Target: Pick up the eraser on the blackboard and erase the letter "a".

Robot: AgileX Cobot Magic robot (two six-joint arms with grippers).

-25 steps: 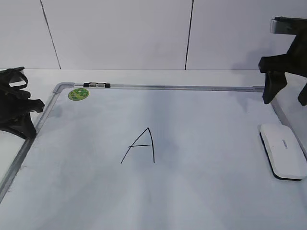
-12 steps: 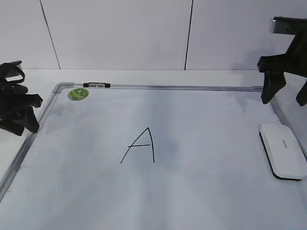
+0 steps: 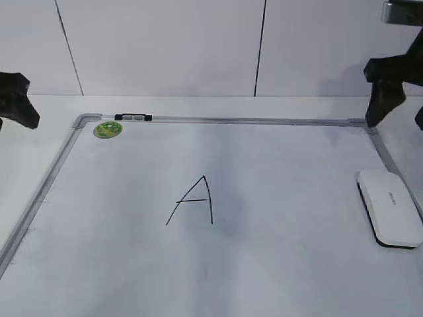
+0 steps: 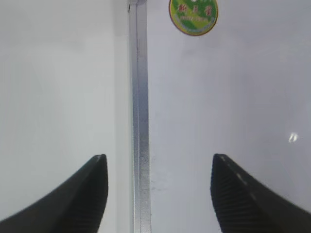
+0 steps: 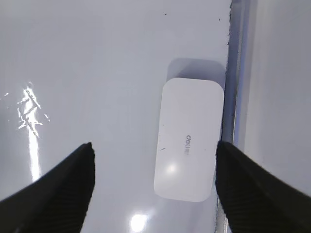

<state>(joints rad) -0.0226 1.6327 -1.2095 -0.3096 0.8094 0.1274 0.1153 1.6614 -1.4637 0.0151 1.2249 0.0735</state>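
The blackboard [image 3: 277,165] is a white board in a grey frame, lying flat. A tall capital "A" [image 3: 195,200] is drawn at its middle; no small lowercase "a" shows in any view. The eraser [image 3: 390,208] lies flat by the board's right frame. In the right wrist view the eraser [image 5: 189,138] sits under and ahead of my right gripper [image 5: 154,184], which is open, empty and well above it [image 3: 400,115]. My left gripper [image 4: 158,194] is open and empty above the board's left frame [image 4: 140,121], at the left edge of the exterior view [image 3: 20,105].
A round green sticker [image 3: 108,129] marks the far left corner and also shows in the left wrist view [image 4: 193,14]. A small black-and-white clip [image 3: 133,117] sits on the far frame. A white panelled wall stands behind the table.
My left gripper has risen and drawn back to the left edge of the view. My right gripper has shifted slightly up and right. The eraser has not moved.
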